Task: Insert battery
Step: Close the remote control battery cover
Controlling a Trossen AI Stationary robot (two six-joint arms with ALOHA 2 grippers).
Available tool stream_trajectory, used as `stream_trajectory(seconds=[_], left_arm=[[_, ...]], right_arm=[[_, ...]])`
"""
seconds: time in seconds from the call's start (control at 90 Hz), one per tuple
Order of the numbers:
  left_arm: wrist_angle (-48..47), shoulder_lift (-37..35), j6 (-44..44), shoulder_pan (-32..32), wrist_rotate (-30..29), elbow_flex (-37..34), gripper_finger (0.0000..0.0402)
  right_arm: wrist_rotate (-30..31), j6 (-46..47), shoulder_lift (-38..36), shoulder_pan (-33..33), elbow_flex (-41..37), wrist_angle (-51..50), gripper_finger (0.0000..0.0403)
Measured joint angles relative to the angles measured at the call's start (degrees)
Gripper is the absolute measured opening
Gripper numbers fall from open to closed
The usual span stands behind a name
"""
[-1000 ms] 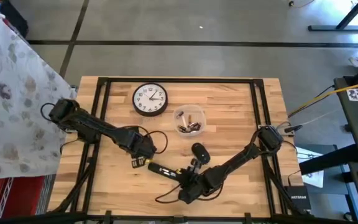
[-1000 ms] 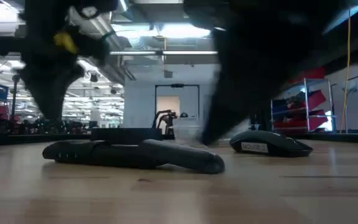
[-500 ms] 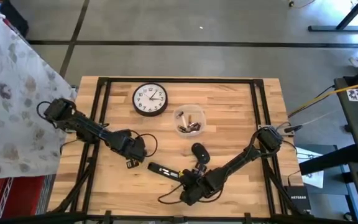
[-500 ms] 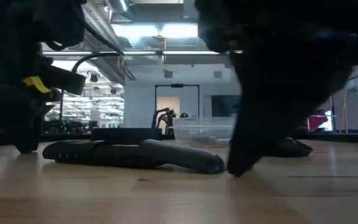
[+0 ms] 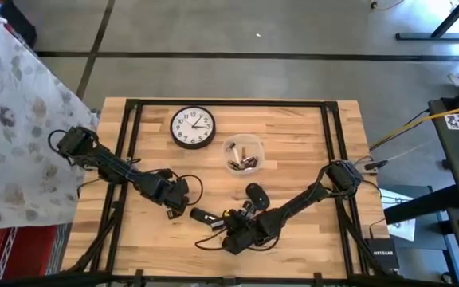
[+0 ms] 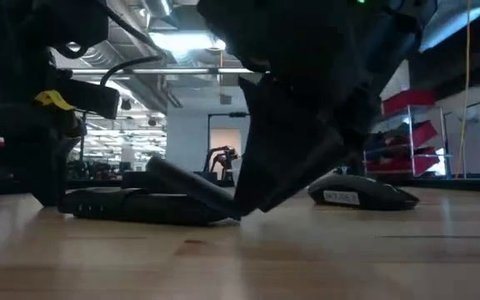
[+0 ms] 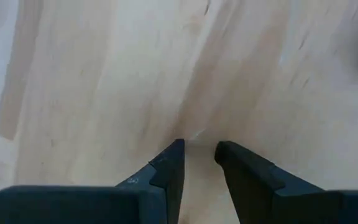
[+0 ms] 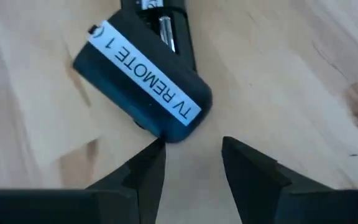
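The black TV remote (image 5: pixel 205 217) lies on the wood near the table's middle front. In the right wrist view a labelled black slab (image 8: pixel 145 84) sits askew over its open battery compartment (image 8: pixel 166 28); in the low view that slab (image 6: pixel 186 185) slants upward. My right gripper (image 8: pixel 191 149) is open at the remote's right end (image 5: pixel 226 231). My left gripper (image 7: pixel 197 149) is open over bare wood just left of the remote (image 5: pixel 174 210), with nothing between its fingers. Loose batteries (image 5: pixel 244 163) lie in a clear bowl. My right gripper meets the rounded end of the labelled slab (image 8: pixel 173 127) with the tip of one finger (image 8: pixel 154 152), while the other finger stands free beside it. The fingers come slanting down from the table's right. The slab's near end is down at the wood just past the remote's right end and its other end is tipped up.
A black mouse (image 5: pixel 256 194) lies just behind the right gripper. The clear bowl (image 5: pixel 228 148) stands behind the mouse. A round wall clock (image 5: pixel 193 127) lies flat at the far middle. Dark frame bars (image 5: pixel 131 143) run along the table's sides.
My right gripper has gone toward the table's left, up against the remote's right end. The labelled slab, flat a second ago, now stands tipped up at its left end. My left gripper has drawn back from the remote toward the table's left.
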Motion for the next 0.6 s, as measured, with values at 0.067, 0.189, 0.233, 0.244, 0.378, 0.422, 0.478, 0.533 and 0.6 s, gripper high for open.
stream_trajectory(seconds=[0.067,0.189,0.233,0.244,0.378,0.422,0.478,0.533,0.6], left_arm=[[0.0,0.0,0.0,0.0,0.0,0.0,0.0095],[0.0,0.0,0.0,-0.1,-0.1,0.0,0.0095],[0.0,0.0,0.0,-0.1,-0.1,0.0,0.0095],[0.0,0.0,0.0,-0.1,-0.1,0.0,0.0095],[-0.1,0.0,-0.3,-0.1,-0.3,0.0,0.0095],[-0.1,0.0,-0.2,-0.1,-0.3,0.0,0.0095],[-0.1,0.0,-0.2,-0.1,-0.3,0.0,0.0095],[-0.1,0.0,-0.2,-0.1,-0.3,0.0,0.0095],[-0.2,0.0,-0.3,-0.1,-0.3,0.0,0.0095]], right_arm=[[-0.1,0.1,-0.1,0.0,0.1,0.0,0.0147],[-0.5,0.1,-0.1,0.2,1.5,-0.6,0.0147],[-1.3,0.2,-0.2,0.2,2.1,-0.8,0.0147],[-1.5,0.2,-0.2,0.2,2.3,-0.9,0.0147],[-2.3,-0.6,-0.2,0.2,4.9,-2.0,0.0147],[-2.4,-1.2,-0.2,0.2,5.5,-1.8,0.0147],[-2.4,-1.3,-0.2,0.2,6.1,-2.8,0.0147],[-2.5,-0.5,-0.2,0.2,7.1,-5.5,0.0147],[-2.6,2.4,-0.3,0.2,8.2,-9.9,0.0147]])
